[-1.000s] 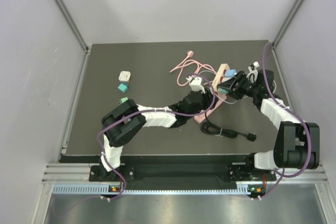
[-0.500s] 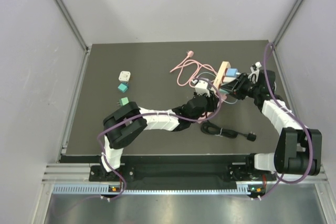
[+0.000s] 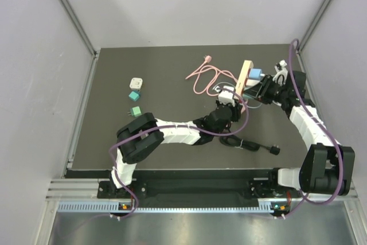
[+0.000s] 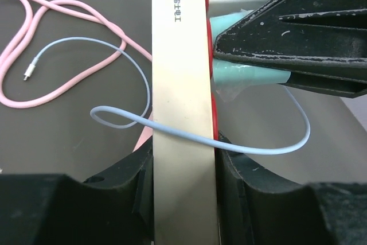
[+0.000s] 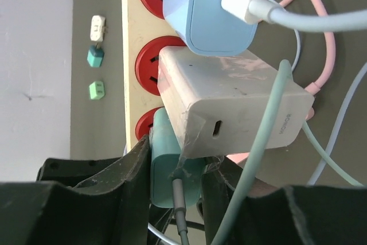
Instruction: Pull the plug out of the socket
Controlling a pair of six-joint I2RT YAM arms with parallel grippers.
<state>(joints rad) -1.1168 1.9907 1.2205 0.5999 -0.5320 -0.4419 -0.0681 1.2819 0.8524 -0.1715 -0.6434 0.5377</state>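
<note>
A beige socket strip [image 3: 246,75] with red sockets [image 5: 148,67] is held off the table, my left gripper [image 4: 183,179] shut across its body. A teal plug [image 5: 171,171] sits against the lowest red socket, partly under a white charger [image 5: 229,104]. My right gripper [image 5: 175,179] is shut on the teal plug, one finger on each side. In the left wrist view the teal plug [image 4: 236,73] meets the strip's red face, with the right fingers [image 4: 298,38] around it. A blue charger [image 5: 215,4] fills the top socket.
A pink cable [image 3: 202,77] loops behind the strip and a black cord [image 3: 243,143] lies in front of it. Three small adapters [image 3: 135,96] sit at the left of the mat. Thin blue and teal cables [image 4: 172,130] hang across the strip.
Both arms carried the strip up a little. The right gripper closed on the teal plug; the left kept its hold.
</note>
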